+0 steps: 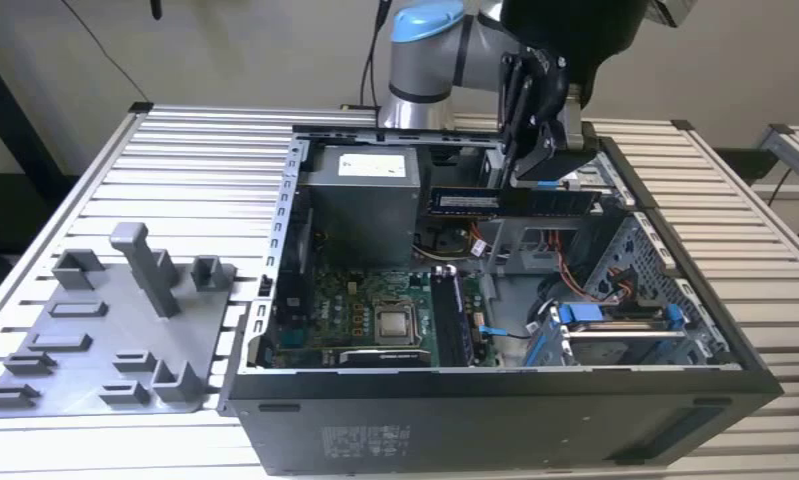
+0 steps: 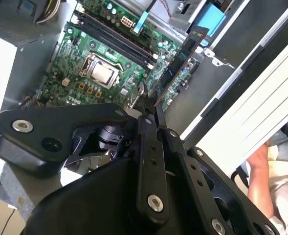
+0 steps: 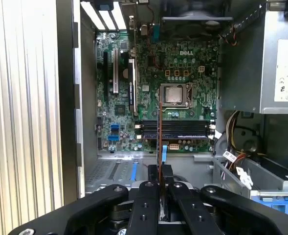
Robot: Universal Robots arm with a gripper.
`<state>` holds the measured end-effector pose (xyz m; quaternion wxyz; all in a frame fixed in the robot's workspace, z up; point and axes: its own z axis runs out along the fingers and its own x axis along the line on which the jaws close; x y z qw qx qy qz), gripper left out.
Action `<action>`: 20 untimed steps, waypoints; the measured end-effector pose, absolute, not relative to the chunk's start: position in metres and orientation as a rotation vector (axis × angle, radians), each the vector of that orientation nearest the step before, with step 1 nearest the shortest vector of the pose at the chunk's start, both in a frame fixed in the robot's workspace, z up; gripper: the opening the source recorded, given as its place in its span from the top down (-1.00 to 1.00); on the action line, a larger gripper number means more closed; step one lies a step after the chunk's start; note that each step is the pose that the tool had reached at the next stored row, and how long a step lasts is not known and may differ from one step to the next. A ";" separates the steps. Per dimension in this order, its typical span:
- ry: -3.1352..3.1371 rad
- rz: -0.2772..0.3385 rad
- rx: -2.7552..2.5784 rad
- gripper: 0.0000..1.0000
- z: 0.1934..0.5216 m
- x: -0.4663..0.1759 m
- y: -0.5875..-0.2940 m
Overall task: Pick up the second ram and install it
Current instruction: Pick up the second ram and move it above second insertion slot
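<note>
Hanging over the open computer case [image 1: 506, 400], the gripper [image 1: 534, 182] had its jaws clenched on the second ram [image 1: 513, 201]. The stick was held level in the air above the case's interior, well clear of the motherboard [image 1: 359, 315] below. In the second wrist view the second ram [image 2: 179, 66] stuck out from between the jaws, above the board's edge. In the first wrist view it [image 3: 160, 132] was seen edge-on as a thin line in front of the dark memory slots [image 3: 183, 129], near the processor socket [image 3: 174, 94]. On the slatted worktop [image 1: 199, 150], at the exterior view's left, a grey holder plate [image 1: 92, 360] lay beside the case.
</note>
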<state>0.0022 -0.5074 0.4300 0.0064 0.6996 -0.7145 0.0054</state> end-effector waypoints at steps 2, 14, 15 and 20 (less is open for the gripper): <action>-2.236 0.017 2.189 0.72 0.430 0.002 -0.507; -2.236 0.017 2.189 0.72 0.430 0.002 -0.505; -2.236 0.017 2.189 0.72 0.430 0.002 -0.503; -2.236 0.015 2.190 0.72 0.430 0.002 -0.494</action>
